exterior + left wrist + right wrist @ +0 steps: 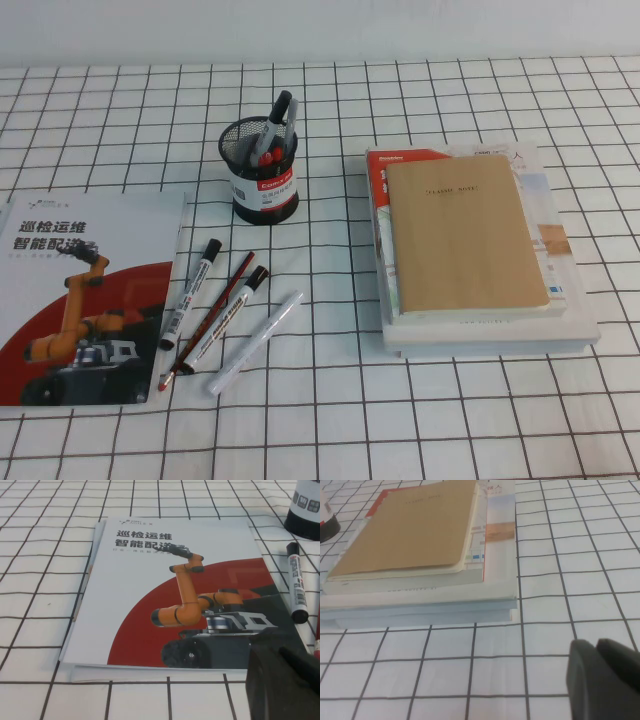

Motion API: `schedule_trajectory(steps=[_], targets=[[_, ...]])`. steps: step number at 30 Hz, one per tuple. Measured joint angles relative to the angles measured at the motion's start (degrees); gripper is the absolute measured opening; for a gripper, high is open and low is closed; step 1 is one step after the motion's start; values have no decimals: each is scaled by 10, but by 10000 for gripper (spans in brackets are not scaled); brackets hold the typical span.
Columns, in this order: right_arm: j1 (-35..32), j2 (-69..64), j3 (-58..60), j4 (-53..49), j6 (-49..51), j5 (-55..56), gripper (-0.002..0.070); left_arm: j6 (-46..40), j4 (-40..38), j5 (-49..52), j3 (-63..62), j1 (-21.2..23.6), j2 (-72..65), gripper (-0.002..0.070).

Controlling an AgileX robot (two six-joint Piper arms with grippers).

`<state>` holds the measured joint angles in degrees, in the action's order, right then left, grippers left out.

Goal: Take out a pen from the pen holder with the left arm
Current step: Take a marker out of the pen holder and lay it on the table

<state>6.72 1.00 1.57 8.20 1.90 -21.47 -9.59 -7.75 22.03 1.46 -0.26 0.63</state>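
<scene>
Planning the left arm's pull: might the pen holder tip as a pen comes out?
Perhaps: the holder is mesh, likely light; its pens lean, so a slanted pull could drag it. Its broad base should resist tipping. Left gripper, shut, hovers by the brochure; right gripper by the books.

Pen holder (pixel 266 190): one, with at least two pens (pixel 282 112) in it; exact number hidden.
Loose on the table (pixel 420 420): two black-capped markers (pixel 192 290), one white marker (pixel 256 342), one thin red pen (pixel 240 272).
Brochure (pixel 80 250): one.
Books (pixel 465 235): one stack, count unclear.
</scene>
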Motion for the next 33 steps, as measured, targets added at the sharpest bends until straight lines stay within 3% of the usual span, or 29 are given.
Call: schedule_trajectory(steps=[22, 33], targets=[[0, 0, 0, 0, 0, 0, -14, 2, 3, -8, 0, 0, 0, -1], [0, 0, 0, 0, 0, 0, -14, 48, -222, -135, 0, 0, 0, -1]])
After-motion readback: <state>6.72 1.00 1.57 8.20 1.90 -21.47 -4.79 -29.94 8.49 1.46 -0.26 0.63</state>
